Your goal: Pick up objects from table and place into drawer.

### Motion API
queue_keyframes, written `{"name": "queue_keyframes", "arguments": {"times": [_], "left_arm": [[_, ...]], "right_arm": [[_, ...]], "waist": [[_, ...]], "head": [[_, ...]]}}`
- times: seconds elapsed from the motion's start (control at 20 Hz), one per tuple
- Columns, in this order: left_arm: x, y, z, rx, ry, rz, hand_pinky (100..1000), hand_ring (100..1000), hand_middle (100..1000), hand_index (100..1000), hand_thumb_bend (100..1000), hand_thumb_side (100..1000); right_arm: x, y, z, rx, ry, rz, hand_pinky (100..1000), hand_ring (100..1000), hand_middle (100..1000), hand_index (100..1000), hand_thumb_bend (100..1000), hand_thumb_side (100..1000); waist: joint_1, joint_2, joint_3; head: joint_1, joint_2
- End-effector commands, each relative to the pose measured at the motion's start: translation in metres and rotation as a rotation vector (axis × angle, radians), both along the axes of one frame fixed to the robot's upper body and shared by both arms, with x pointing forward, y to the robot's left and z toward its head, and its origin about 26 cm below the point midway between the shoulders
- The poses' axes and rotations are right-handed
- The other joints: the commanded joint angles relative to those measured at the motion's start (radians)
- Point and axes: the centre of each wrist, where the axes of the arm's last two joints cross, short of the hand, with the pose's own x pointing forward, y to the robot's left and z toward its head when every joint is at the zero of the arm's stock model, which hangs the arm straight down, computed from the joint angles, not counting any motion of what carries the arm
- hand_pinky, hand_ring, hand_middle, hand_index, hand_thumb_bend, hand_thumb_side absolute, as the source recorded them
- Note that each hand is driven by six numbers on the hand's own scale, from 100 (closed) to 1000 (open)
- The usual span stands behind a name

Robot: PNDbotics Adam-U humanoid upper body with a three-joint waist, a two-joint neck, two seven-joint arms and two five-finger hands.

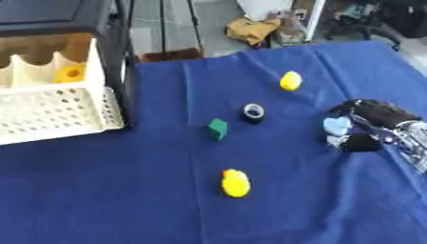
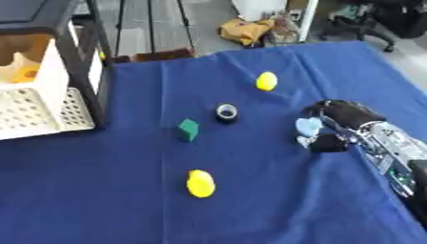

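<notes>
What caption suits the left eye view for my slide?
Right hand curled around a pale blue object on the blue cloth, white drawer open at left.

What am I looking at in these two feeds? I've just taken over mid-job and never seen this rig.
Both pictures come from one stereo camera in the robot's head, looking down at the table: left eye and right eye, same moment. The black and silver thing at the right is the robot's right hand, fingers curled round a light blue object. The left hand is not in view. On the blue cloth lie a green block, a black and white ring and two yellow objects, one far, one near. At the left is the white perforated drawer, pulled open, with a yellow piece inside it.
</notes>
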Motion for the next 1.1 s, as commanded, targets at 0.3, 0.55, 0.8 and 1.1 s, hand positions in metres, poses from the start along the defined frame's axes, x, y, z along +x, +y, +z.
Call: {"name": "queue_keyframes", "arguments": {"times": [0.3,0.55,0.8,1.1], "left_arm": [[-0.0027,-0.0005,0.0036,0.011,-0.017,-0.001,506,748,697,932,111,1000],[-0.0027,-0.0017,0.0041,0.011,-0.017,-0.006,501,748,697,932,111,1000],[-0.0027,-0.0021,0.0043,0.01,-0.02,-0.008,500,747,697,932,110,1000],[-0.0027,-0.0025,0.0049,0.007,-0.023,-0.011,499,750,698,932,111,1000]], "right_arm": [[-0.009,-0.0097,0.0255,-0.032,-0.067,-0.027,652,873,707,885,280,828],[-0.0057,-0.0077,0.0248,-0.041,-0.063,-0.026,647,869,701,876,295,812],[-0.0044,-0.0107,0.0205,-0.056,-0.049,-0.042,648,869,704,880,303,812],[-0.0039,-0.0146,0.0167,-0.07,-0.041,-0.06,647,868,704,879,308,804]], "waist": [[-0.006,-0.032,-0.004],[-0.006,-0.029,-0.001],[-0.005,-0.027,0.003],[-0.005,-0.026,0.004]], "head": [[0.0,0.003],[-0.004,0.001],[-0.004,0.001],[-0.007,-0.003]]}}
